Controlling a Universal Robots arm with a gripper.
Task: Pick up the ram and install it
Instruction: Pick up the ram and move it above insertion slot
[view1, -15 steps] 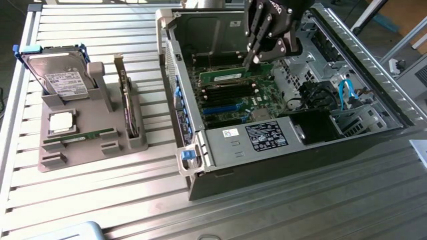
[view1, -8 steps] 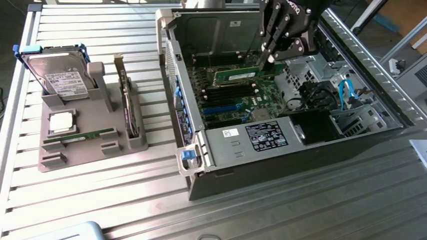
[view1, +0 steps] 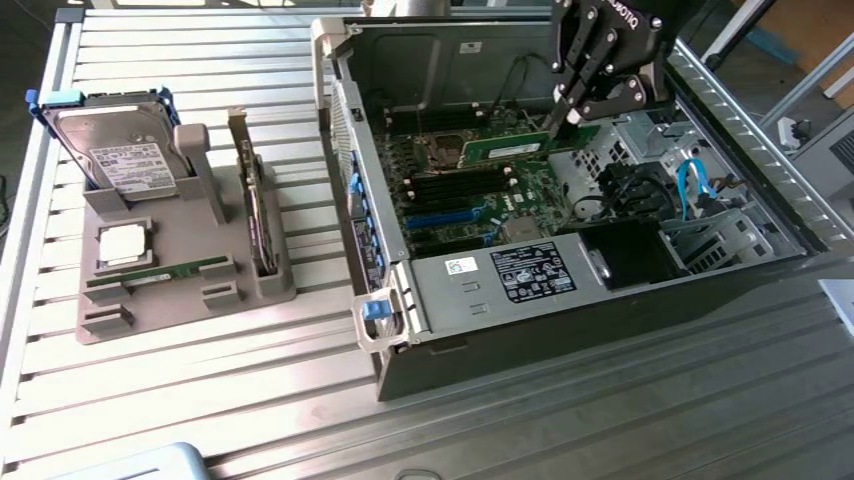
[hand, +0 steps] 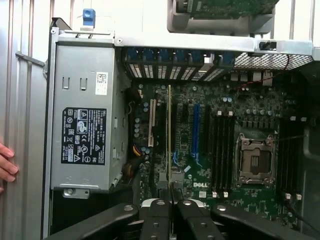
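Exterior view: gripper (view1: 571, 112) was clamped on the ram (view1: 507, 152), a thin green stick held above the motherboard (view1: 461, 195) inside the computer case (view1: 667, 290); install step apparently in hand.
Wrist view: fingers (hand: 157, 220) pinched the stick, seen edge-on; seating likely called for squaring it over an empty slot (hand: 223, 150).

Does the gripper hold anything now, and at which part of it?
Yes: the gripper is shut on the ram, pinching the stick partway along, over the motherboard.

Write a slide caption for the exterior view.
Jaws shut on the long thin green ram stick, held over the green motherboard inside the open grey computer case.
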